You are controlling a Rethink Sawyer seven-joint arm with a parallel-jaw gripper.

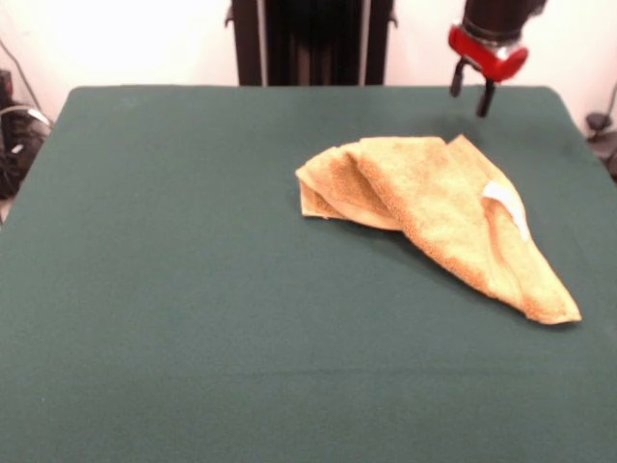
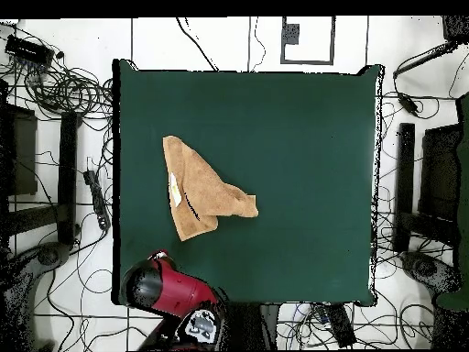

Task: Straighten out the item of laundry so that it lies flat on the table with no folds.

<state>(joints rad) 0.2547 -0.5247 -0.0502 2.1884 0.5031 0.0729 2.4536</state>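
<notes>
Folded towel (image 1: 439, 217) on green table (image 1: 193, 289), pincer (image 1: 471, 94) parted, empty, above far edge

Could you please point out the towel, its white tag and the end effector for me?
towel (image 1: 424, 198), front view, middle of the folded cloth.
white tag (image 1: 505, 200), front view, its upper part.
end effector (image 1: 471, 95), front view, between its fingertips.

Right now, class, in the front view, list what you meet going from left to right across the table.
Bare green table → folded orange-tan towel → its small white tag → the towel's pointed corner. The gripper hangs above, open.
</notes>
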